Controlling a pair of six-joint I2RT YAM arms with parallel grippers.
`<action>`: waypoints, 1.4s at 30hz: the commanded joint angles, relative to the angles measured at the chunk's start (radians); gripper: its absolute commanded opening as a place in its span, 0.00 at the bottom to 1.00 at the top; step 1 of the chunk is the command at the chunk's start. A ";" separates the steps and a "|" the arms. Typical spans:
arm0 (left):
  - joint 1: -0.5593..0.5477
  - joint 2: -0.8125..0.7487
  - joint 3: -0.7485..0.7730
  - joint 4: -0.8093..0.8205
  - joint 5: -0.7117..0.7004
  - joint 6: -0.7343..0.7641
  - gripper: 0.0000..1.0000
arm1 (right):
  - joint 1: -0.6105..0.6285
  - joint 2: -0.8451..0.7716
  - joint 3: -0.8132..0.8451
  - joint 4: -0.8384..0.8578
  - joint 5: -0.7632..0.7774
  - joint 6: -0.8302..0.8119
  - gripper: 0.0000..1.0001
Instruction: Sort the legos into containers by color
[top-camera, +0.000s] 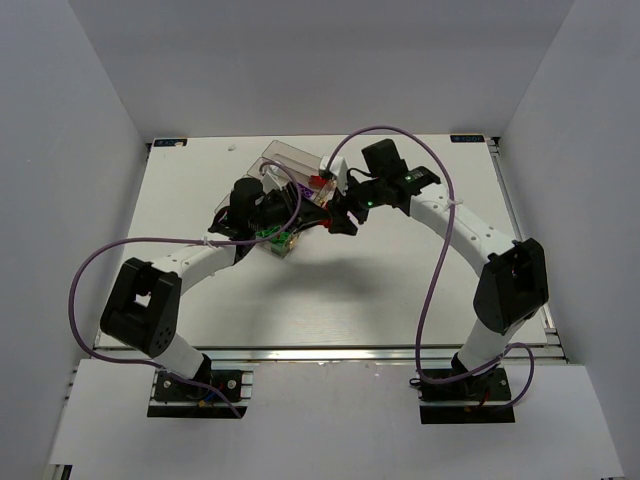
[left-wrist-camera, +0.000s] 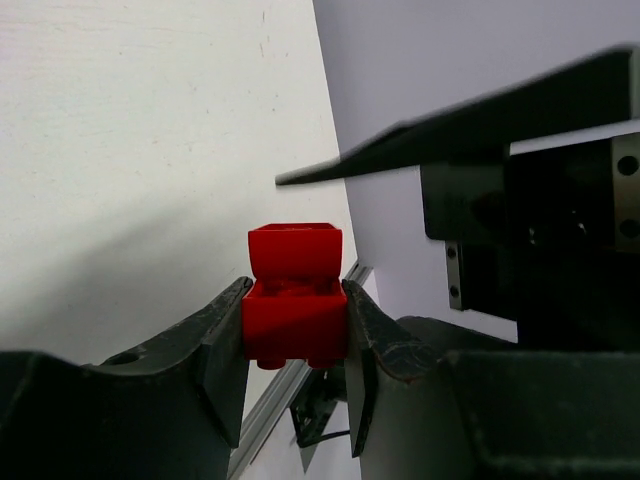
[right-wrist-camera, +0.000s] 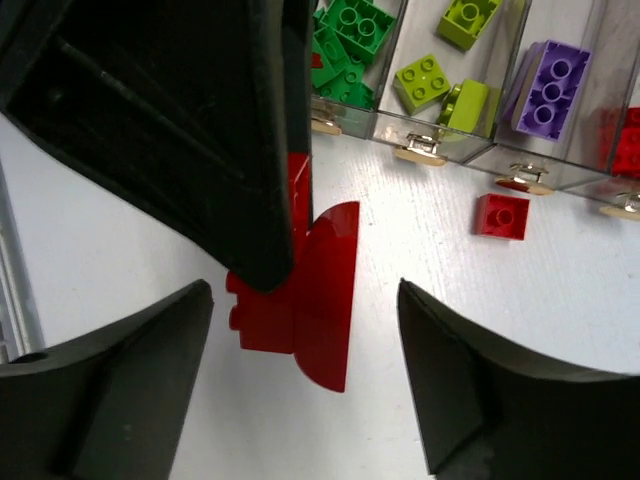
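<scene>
My left gripper (left-wrist-camera: 295, 335) is shut on a red lego (left-wrist-camera: 295, 315) with a second red piece (left-wrist-camera: 295, 248) stuck to its far side. In the right wrist view that red lego (right-wrist-camera: 265, 320) and its curved red part (right-wrist-camera: 330, 300) hang under the left gripper's black finger (right-wrist-camera: 200, 130). My right gripper (right-wrist-camera: 305, 370) is open around it, apart from it on both sides. The clear containers (right-wrist-camera: 400, 125) lie just beyond, holding green legos (right-wrist-camera: 350, 40), lime legos (right-wrist-camera: 440, 75), a purple lego (right-wrist-camera: 550, 85) and red legos (right-wrist-camera: 625, 140). In the top view both grippers (top-camera: 318, 215) meet beside the containers (top-camera: 285, 158).
One loose red lego (right-wrist-camera: 502, 215) lies on the white table just in front of the containers. The right arm's black body (left-wrist-camera: 540, 240) fills the right of the left wrist view. White walls enclose the table (top-camera: 400, 290) on three sides.
</scene>
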 joint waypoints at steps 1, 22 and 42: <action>-0.006 -0.021 0.031 -0.018 0.059 0.058 0.02 | 0.005 -0.047 -0.003 0.022 0.013 -0.037 0.82; -0.009 -0.417 -0.206 -0.133 0.091 0.727 0.00 | -0.097 0.189 0.310 -0.728 -0.583 -0.706 0.88; -0.025 -0.432 -0.203 -0.093 0.105 0.779 0.00 | 0.034 0.273 0.406 -0.598 -0.545 -0.529 0.70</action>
